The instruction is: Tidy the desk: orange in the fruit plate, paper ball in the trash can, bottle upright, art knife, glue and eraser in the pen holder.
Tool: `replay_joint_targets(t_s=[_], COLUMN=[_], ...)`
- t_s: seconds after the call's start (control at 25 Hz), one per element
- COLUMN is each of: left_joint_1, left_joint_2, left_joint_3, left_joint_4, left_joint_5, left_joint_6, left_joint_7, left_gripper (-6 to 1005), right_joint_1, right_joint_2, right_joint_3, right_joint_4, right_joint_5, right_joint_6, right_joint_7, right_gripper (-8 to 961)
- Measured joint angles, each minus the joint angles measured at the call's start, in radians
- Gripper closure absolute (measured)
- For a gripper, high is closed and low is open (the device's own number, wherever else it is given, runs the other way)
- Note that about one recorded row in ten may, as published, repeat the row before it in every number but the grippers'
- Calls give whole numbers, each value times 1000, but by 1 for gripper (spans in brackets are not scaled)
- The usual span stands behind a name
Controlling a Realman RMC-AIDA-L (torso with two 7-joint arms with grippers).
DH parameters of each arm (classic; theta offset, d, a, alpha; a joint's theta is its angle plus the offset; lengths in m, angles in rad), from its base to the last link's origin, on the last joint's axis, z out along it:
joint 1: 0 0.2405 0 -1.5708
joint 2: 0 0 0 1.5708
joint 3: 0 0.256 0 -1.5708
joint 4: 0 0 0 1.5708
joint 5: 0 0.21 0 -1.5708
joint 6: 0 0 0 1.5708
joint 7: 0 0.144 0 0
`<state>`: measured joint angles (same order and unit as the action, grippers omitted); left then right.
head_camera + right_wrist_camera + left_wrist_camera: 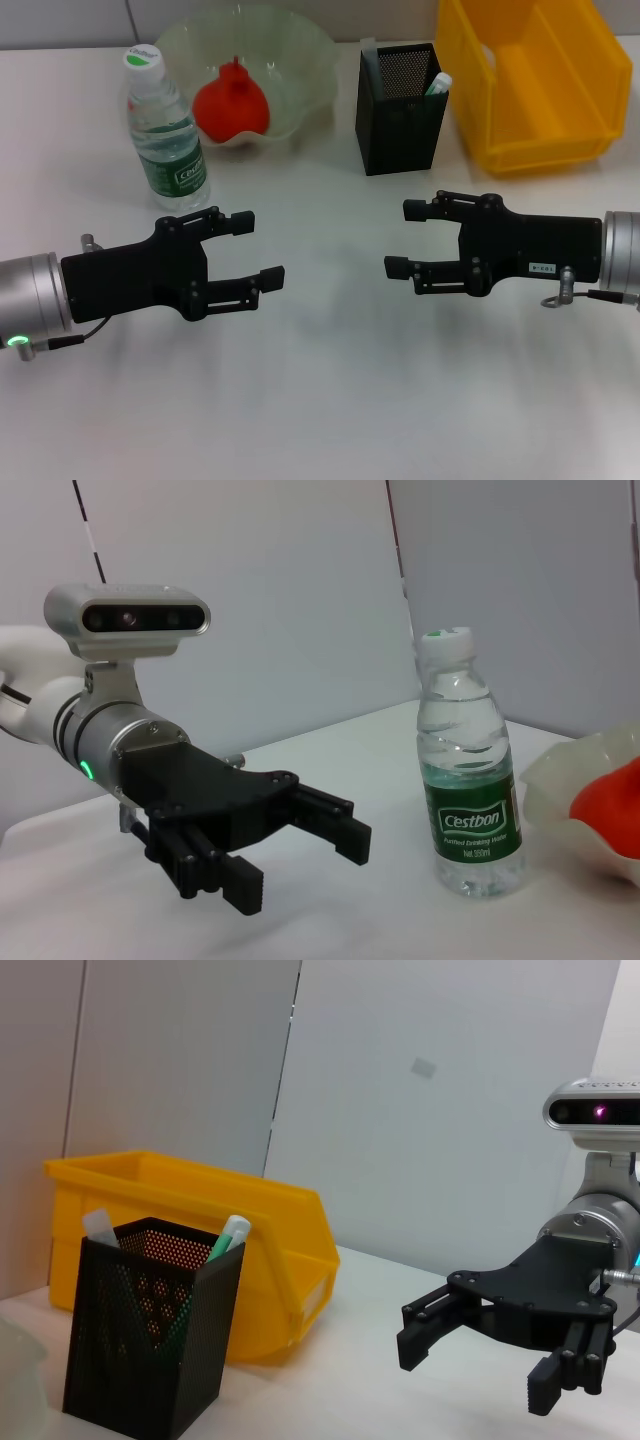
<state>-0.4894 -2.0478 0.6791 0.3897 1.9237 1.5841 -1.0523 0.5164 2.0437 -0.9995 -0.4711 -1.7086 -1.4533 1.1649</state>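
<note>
The orange (pixel 232 108) lies in the fruit plate (pixel 300 50) at the back of the desk (pixel 320 390). The bottle (pixel 165 135) stands upright left of the plate. The pen holder (pixel 400 100) holds a green-and-white-tipped stick (pixel 440 83) and a pale-ended item (pixel 100 1228). The trash can (pixel 530 80) stands at the back right. My left gripper (pixel 257 250) and right gripper (pixel 403 239) hover open and empty over the desk's middle, facing each other. The paper ball and the eraser are out of view.
In the right wrist view the bottle (pixel 468 770) stands beside the plate (pixel 560 780) with the orange (pixel 610 805). In the left wrist view the pen holder (pixel 150 1330) stands close in front of the trash can (pixel 200 1210). A pale wall is behind.
</note>
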Motion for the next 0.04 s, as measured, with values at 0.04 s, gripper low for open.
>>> replay_joint_targets(t_s=[0.04], left_joint_1=[0], left_joint_2=[0], left_joint_3=[0], left_joint_4=[0], left_joint_5=[0], left_joint_6=[1], left_joint_7=[0], left_gripper=[162], right_joint_1=[0], right_joint_2=[1], right_joint_3=[0], right_joint_4=[0], right_joint_5=[0], right_joint_6=[0], right_joint_7=[0], right_gripper=[121])
